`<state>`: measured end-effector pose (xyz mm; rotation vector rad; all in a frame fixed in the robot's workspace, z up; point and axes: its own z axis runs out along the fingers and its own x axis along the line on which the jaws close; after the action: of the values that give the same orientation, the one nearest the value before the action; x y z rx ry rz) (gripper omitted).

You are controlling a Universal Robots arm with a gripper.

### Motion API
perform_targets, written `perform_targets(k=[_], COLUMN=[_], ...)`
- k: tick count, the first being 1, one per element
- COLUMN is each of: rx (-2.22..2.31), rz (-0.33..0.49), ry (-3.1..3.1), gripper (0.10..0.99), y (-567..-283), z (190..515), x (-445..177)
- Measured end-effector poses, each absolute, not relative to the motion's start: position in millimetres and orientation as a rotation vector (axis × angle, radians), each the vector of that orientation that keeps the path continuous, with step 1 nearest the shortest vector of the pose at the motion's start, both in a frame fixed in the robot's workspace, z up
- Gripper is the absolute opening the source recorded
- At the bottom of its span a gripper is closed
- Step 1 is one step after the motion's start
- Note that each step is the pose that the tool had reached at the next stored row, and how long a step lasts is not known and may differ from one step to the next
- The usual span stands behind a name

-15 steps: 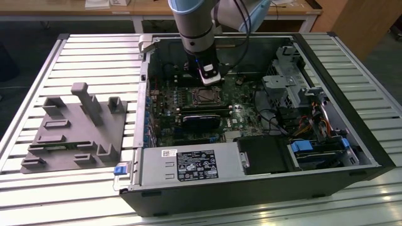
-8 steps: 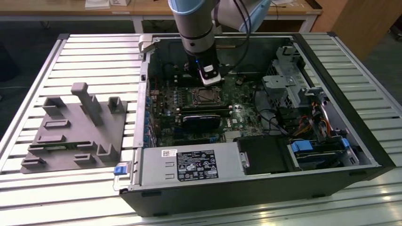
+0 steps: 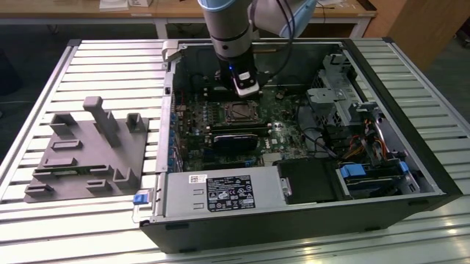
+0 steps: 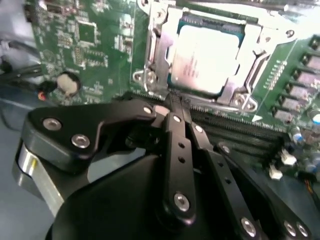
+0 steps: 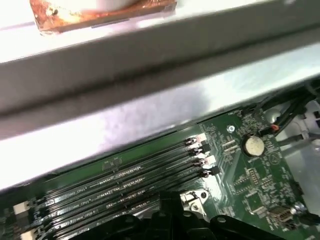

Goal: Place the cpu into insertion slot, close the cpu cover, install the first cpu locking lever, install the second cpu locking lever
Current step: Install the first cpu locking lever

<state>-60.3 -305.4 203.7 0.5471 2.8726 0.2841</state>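
Note:
In the second wrist view the cpu [image 4: 205, 55] lies pale and flat in the insertion slot [image 4: 182, 20] on the green board. The silvery cpu cover [image 4: 235, 92] lies down around its edges. My gripper [image 4: 176, 102] is shut with nothing between its fingers, its tips right at the socket's rim beside the cover. I cannot tell whether they touch a locking lever. In the exterior view the gripper [image 3: 246, 92] hangs inside the open computer case, just behind the insertion slot [image 3: 240, 111].
Long black memory slots [image 4: 235, 135] run beside the socket. A black card [image 3: 239, 140] sits in front of it. The case walls [image 3: 170, 88], drive cage [image 3: 342, 93] and power supply [image 3: 220, 192] hem the board in. A grey fixture [image 3: 88, 148] stands at the exterior view's left.

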Motion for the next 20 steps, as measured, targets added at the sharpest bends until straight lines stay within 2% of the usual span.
perform_targets(k=[5, 12, 20], rx=[0.547, 0.547, 0.561], rz=[0.284, 0.282, 0.210], ry=[2.873, 2.874, 2.938], gripper=[0.106, 0.106, 0.106], y=[-305.4, -305.3, -305.4], z=[216.3, 216.7, 216.3], x=[-60.3, -60.2, -54.0])
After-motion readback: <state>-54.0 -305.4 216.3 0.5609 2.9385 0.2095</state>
